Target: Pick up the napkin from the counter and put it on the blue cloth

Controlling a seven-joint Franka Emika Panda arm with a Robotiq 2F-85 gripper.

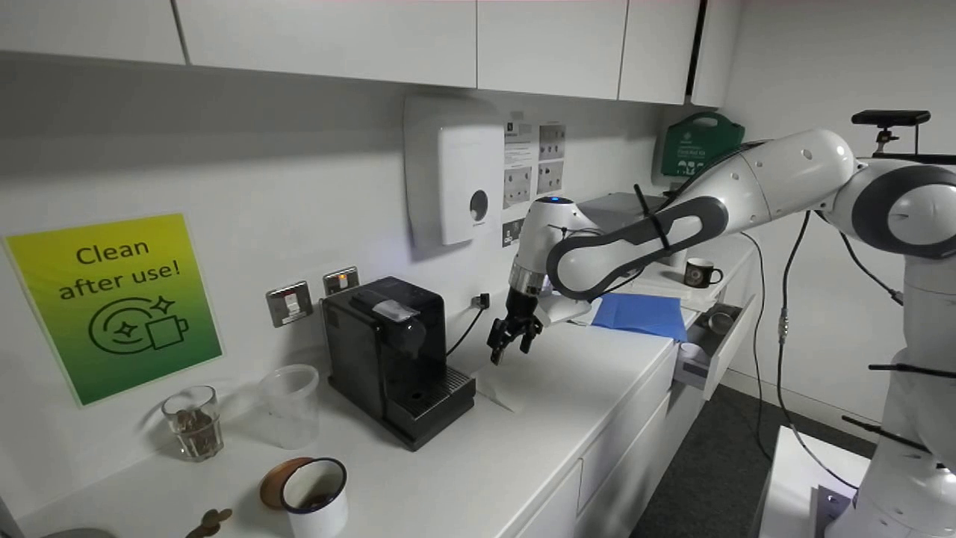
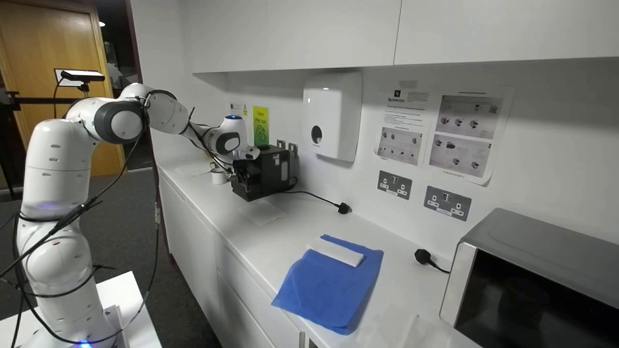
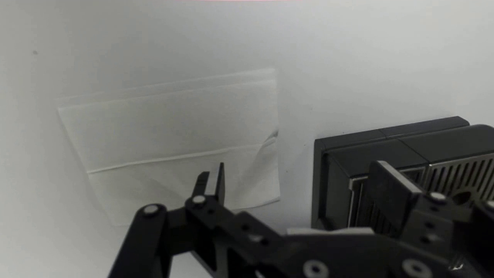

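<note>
Stretching along the wall, the long, smooth, plain white bench [image 1: 567,388] runs beneath flat-fronted white cupboards [image 1: 336,37]. The white, rounded robot arm [image 1: 803,164] with dark grey joint bands rises upright from its base, bends over, and slopes out across the bench's front edge, its wrist pointing down. A silver, box-shaped microwave [image 2: 532,275] with a dark door stands well apart from the wrist, and an open white drawer [image 1: 728,351] juts out below the front edge. The black, boxy coffee machine [image 1: 399,359] stands close by the wrist, limiting the room on that side. Between microwave and coffee machine, the bright blue, roughly rectangular cloth [image 2: 331,290] lies flat, reaching the front edge. The whitish, creased paper napkin [image 3: 173,143] rests on the bench just beside the coffee machine, a narrow gap between them, set back from the front edge; an open stretch of white surface separates it from the cloth. Near it hangs the black, two-fingered pincer [image 3: 301,166], standing wide, fingers [image 3: 220,185] well apart. A folded white strip [image 2: 336,251] lies on the cloth.
</note>
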